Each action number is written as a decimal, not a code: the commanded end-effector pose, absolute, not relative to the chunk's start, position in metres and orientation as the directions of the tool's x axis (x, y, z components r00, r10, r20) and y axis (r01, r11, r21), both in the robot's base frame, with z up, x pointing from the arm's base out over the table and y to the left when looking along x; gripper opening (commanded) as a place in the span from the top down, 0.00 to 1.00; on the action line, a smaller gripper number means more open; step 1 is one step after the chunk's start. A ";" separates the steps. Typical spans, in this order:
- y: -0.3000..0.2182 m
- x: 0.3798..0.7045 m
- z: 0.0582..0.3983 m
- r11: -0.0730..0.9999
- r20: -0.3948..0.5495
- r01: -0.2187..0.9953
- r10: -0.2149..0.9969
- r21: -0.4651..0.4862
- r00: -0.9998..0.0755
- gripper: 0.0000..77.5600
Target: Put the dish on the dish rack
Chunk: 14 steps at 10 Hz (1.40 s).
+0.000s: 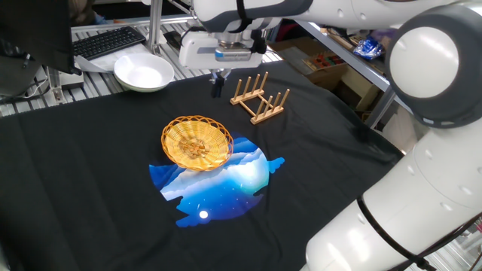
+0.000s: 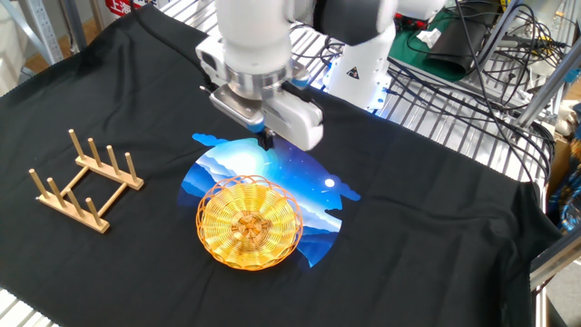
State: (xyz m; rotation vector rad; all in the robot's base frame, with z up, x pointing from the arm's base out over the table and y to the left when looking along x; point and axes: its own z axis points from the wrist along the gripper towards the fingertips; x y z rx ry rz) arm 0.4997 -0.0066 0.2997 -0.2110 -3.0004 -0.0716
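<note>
The dish [image 1: 197, 142] is a round golden wicker basket-plate lying flat on the black cloth, partly over a blue printed patch; it also shows in the other fixed view [image 2: 250, 222]. The dish rack [image 1: 260, 98] is a small wooden peg rack standing empty on the cloth, apart from the dish [image 2: 83, 180]. My gripper [image 1: 217, 84] hangs in the air beyond the dish's far rim, touching nothing. Its dark fingers look pressed together with nothing between them [image 2: 266, 140].
A white bowl [image 1: 143, 72] sits on the metal bench past the cloth's edge, beside a keyboard [image 1: 105, 41]. The blue print [image 2: 272, 177] is flat on the cloth. Cables and a wire shelf [image 2: 454, 82] lie behind the arm's base.
</note>
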 end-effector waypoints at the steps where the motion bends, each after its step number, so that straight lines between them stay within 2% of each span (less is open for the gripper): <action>1: -0.011 0.501 0.300 0.988 0.137 0.143 0.135 0.056 -0.981 1.00; 14: -0.011 0.501 0.300 0.977 0.138 0.193 0.179 0.094 -0.974 1.00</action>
